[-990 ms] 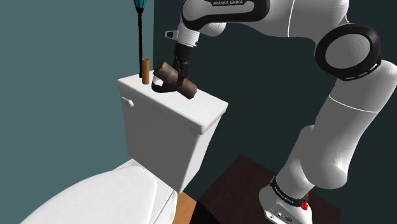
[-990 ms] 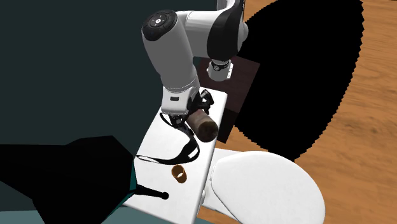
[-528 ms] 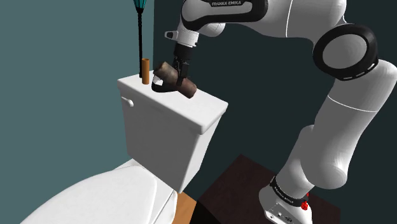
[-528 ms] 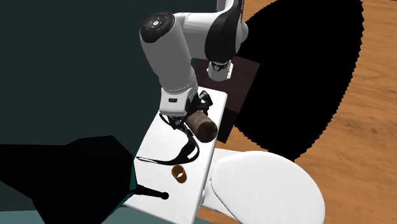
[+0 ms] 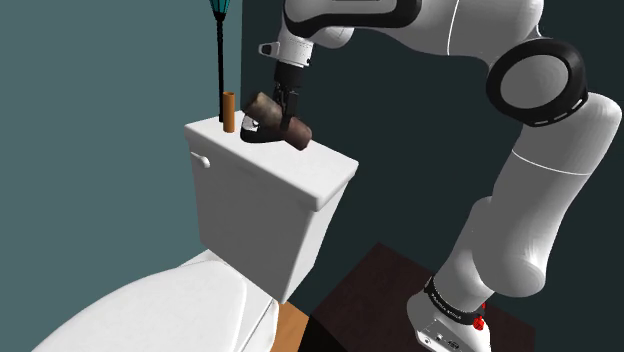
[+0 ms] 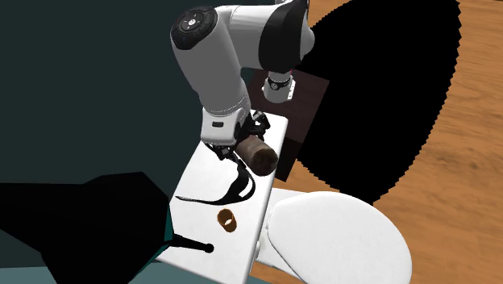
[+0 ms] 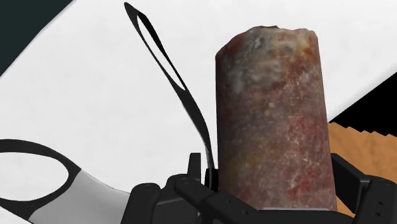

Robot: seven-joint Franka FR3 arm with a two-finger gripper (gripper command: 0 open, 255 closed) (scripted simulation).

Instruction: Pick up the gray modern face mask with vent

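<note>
White arm (image 5: 540, 200) reaching from its dark brown stand (image 5: 385, 290) over a white toilet tank (image 5: 250, 225), against a teal wall (image 5: 90, 120). The hand (image 5: 285, 112) points down above the tank lid (image 5: 325, 172) and is pinching a mottled, rust-brown cylinder; the face mask is the grey-white panel (image 7: 95, 194) with black strap loops (image 6: 240, 187) beside it. In the wrist view the two black fingers (image 7: 353, 188) press on opposite sides of the cylinder near its base. In the shoulder view the cylinder lies tilted, its lower end toward that view's right, just over the middle of the lid; whether it clears the surface cannot be told. In the second exterior view one strap loop hangs from the hand and trails across the lid toward that view's lower left, its tip on or just above the white surface. A short orange-brown cardboard tube (image 5: 228, 111) stands upright on the lid near the end at the shoulder view's left, apart from the mask. A thin black pole (image 5: 220, 60) with a teal head rises behind the tube. Below the tank lies the closed white toilet seat cover (image 5: 170, 315). The second exterior view also shows a wooden floor (image 6: 451, 185) and a black area (image 6: 379, 89) beside the stand.
</note>
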